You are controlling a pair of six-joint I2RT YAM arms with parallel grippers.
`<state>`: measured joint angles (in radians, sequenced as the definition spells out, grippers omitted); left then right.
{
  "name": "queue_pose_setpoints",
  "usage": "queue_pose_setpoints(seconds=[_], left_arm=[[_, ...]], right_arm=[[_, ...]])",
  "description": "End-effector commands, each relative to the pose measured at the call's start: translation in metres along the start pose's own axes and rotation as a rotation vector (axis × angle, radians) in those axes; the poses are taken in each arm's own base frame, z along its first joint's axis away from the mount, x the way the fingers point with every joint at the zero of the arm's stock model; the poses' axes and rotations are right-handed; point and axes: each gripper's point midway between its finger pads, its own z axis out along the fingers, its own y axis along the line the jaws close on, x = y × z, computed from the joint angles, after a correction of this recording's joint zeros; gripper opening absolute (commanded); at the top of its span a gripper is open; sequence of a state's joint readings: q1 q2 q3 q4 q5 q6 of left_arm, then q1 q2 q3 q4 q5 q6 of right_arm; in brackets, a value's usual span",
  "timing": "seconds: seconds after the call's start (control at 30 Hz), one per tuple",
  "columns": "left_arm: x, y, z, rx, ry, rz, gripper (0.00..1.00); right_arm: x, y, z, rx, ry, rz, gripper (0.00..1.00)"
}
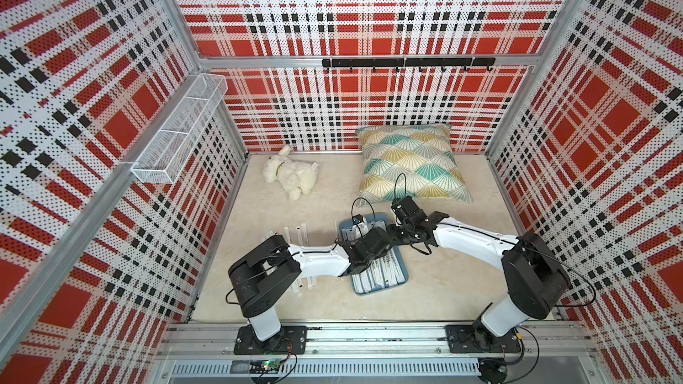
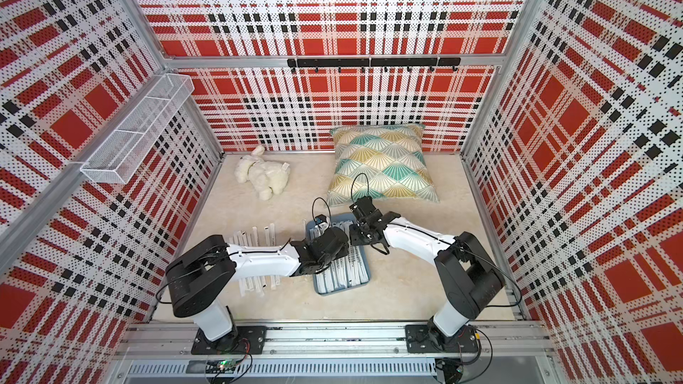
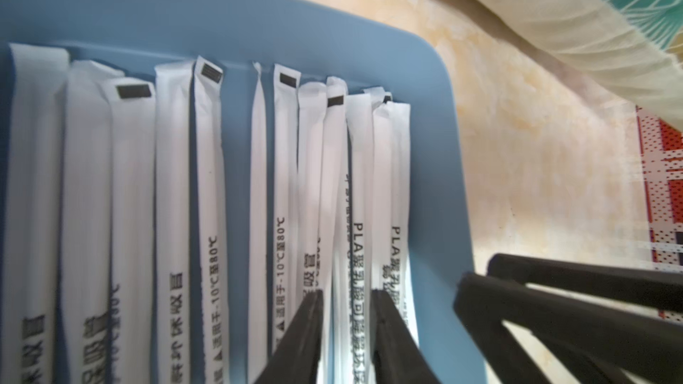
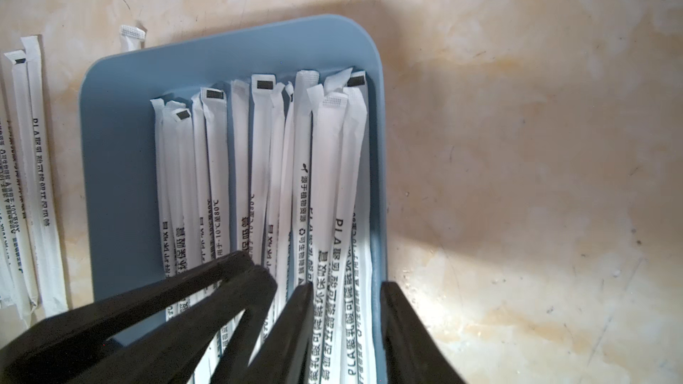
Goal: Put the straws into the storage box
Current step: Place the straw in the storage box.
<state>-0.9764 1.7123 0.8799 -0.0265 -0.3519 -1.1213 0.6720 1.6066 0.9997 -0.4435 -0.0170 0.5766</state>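
Note:
The slate-blue storage box (image 1: 402,282) lies mid-table with several white-wrapped straws (image 4: 258,160) lined up lengthwise in it. More straws (image 1: 295,232) lie in a row on the table to its left, partly under my left arm. My left gripper (image 3: 345,291) hovers low over the box (image 3: 258,12). Its jaws stand slightly apart, with straws lying loose between them. My right gripper (image 4: 347,284) is open at the box's right side (image 4: 118,179). One of its fingers is over the straws and the other is outside the rim. The two grippers are close together.
A patterned pillow (image 1: 410,164) leans against the back wall just beyond the box. A white plush toy (image 1: 292,175) lies at the back left. A white wire-mesh basket (image 1: 177,131) hangs on the left wall, and a black hook rail (image 1: 406,62) runs along the back wall.

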Motion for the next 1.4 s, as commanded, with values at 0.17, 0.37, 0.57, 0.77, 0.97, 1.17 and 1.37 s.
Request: queue_pose_setpoints(seconds=[0.17, 0.37, 0.57, 0.77, 0.97, 1.17, 1.37], left_arm=[[-0.064, -0.002, -0.062, 0.001, -0.16, 0.035, 0.37], [-0.104, 0.071, -0.091, -0.074, -0.253, 0.06, 0.52], [-0.116, 0.132, -0.096, -0.157, -0.265, 0.041, 0.53], [-0.106, 0.162, -0.09, -0.198, -0.228, 0.031, 0.53], [-0.101, 0.164, -0.085, -0.193, -0.207, 0.029, 0.52], [-0.098, 0.164, -0.081, -0.199, -0.193, 0.041, 0.51], [-0.095, 0.163, -0.077, -0.197, -0.176, 0.046, 0.5]], right_arm=[[-0.019, 0.006, -0.025, 0.042, -0.065, -0.032, 0.37], [-0.013, 0.023, -0.027, 0.092, -0.086, -0.061, 0.24], [-0.013, 0.02, 0.0, 0.156, -0.069, -0.03, 0.18], [-0.01, 0.01, 0.018, 0.22, -0.05, -0.034, 0.23], [-0.006, 0.014, 0.034, 0.206, -0.019, -0.04, 0.23], [-0.007, 0.018, 0.042, 0.193, -0.014, -0.051, 0.22], [0.0, 0.031, 0.048, 0.129, 0.028, -0.062, 0.22]])
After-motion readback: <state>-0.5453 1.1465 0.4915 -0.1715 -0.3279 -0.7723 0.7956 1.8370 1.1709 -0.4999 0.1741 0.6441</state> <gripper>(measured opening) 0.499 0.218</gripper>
